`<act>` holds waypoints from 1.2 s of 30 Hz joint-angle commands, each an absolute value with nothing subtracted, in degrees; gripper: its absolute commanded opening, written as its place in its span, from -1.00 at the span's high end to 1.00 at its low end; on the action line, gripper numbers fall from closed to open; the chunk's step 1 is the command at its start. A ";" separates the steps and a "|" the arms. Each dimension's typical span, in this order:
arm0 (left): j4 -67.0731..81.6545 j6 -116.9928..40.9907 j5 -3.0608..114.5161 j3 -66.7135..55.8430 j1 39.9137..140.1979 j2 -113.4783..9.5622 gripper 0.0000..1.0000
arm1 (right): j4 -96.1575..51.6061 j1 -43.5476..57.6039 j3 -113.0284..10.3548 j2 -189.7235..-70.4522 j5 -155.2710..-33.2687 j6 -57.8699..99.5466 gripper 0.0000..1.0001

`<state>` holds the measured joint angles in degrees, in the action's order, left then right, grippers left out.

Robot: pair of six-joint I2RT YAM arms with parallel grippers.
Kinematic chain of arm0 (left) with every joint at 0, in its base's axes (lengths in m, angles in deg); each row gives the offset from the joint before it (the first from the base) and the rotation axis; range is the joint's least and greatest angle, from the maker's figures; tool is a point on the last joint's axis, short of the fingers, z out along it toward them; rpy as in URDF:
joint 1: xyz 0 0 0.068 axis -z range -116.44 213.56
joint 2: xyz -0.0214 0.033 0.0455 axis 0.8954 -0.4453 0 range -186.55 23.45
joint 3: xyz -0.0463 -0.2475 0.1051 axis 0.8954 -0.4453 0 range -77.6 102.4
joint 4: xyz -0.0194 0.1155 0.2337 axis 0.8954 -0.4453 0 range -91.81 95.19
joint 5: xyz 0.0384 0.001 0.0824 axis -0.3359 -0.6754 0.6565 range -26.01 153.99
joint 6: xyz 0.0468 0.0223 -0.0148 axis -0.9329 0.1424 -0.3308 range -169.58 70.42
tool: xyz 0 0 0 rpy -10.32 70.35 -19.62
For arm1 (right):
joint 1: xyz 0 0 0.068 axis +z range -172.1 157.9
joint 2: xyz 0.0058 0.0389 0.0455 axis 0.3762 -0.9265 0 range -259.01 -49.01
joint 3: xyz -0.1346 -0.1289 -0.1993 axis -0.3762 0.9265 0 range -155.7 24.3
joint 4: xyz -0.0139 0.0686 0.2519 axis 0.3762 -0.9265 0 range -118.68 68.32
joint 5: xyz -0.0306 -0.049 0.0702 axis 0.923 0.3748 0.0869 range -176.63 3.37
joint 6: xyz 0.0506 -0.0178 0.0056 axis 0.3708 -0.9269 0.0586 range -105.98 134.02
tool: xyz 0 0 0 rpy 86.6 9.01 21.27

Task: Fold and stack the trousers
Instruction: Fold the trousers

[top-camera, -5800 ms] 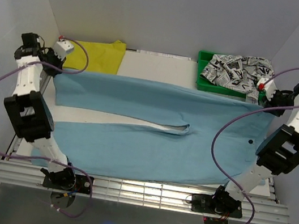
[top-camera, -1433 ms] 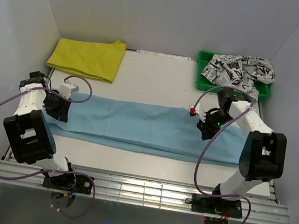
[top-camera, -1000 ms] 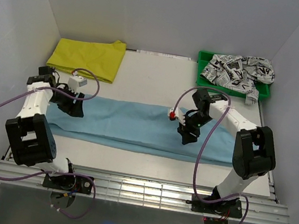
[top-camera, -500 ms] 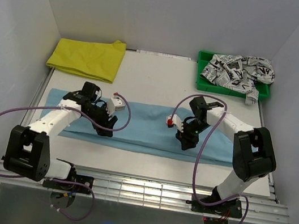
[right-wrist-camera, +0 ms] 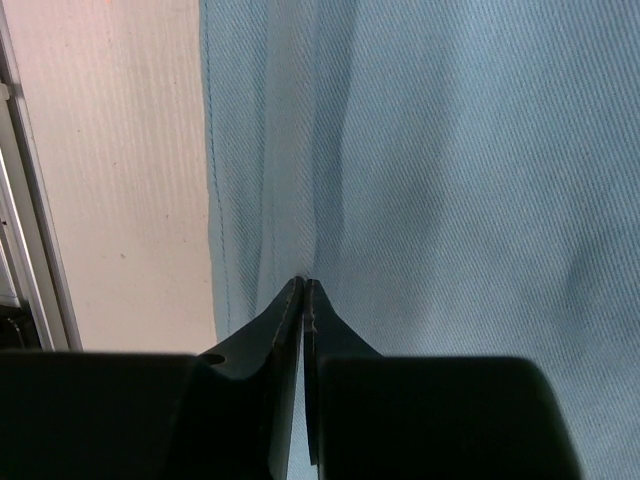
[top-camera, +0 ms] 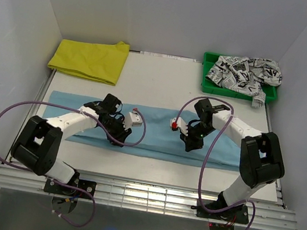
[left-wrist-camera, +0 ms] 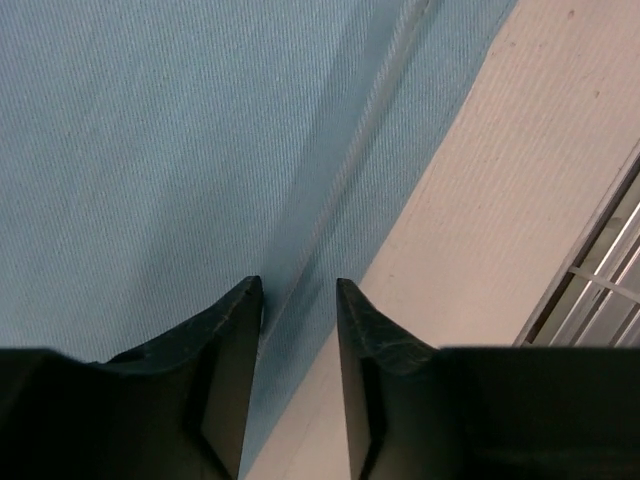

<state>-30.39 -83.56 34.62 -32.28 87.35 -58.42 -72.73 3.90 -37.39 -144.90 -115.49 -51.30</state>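
— Location of the trousers [top-camera: 153,131]?
— Spread flat on the desk [top-camera: 164,87] as a long, narrow light blue strip, from 9 o'clock across to 3 o'clock.
— And the left pincer [left-wrist-camera: 298,290]?
— Released, with a small gap between the fingers, low over the cloth beside the strip's 6 o'clock edge (bare desk just past it in the wrist view).
— The right pincer [right-wrist-camera: 303,283]?
— Clenched, fingertips pressed together, down on the cloth toward 4 o'clock, close to that same edge. Cannot tell about cloth pinched between them or not.
— Other things?
— A yellow garment [top-camera: 90,58] folded at 10 o'clock; a green bin [top-camera: 222,92] at 1 o'clock, with a black-on-white printed garment [top-camera: 244,70] heaped in it and hanging over the rim.
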 commanded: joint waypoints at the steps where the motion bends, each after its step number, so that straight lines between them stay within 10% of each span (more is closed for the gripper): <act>1: -28.92 -84.74 34.46 -32.69 88.42 -58.55 0.16 | -73.53 4.18 -37.31 -142.70 -117.83 -51.81 0.85; 8: -30.05 -84.39 35.16 -29.71 88.78 -58.65 1.00 | -74.06 4.18 -38.10 -142.70 -117.74 -51.89 0.85; 27: -36.84 -87.99 33.48 -34.71 90.89 -60.30 1.00 | -71.60 4.00 -33.36 -143.31 -113.70 -53.21 0.84; 30: -35.51 -87.20 35.25 -34.36 91.07 -65.31 0.97 | -72.13 4.00 -34.67 -144.19 -112.30 -52.08 0.47; 36: -34.37 -86.85 32.79 -32.26 91.33 -61.73 0.21 | -75.46 3.39 -39.76 -142.52 -114.83 -48.56 0.03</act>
<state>-36.51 -86.03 31.35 -32.50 90.78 -63.18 -73.03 3.81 -35.27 -144.20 -112.91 -50.77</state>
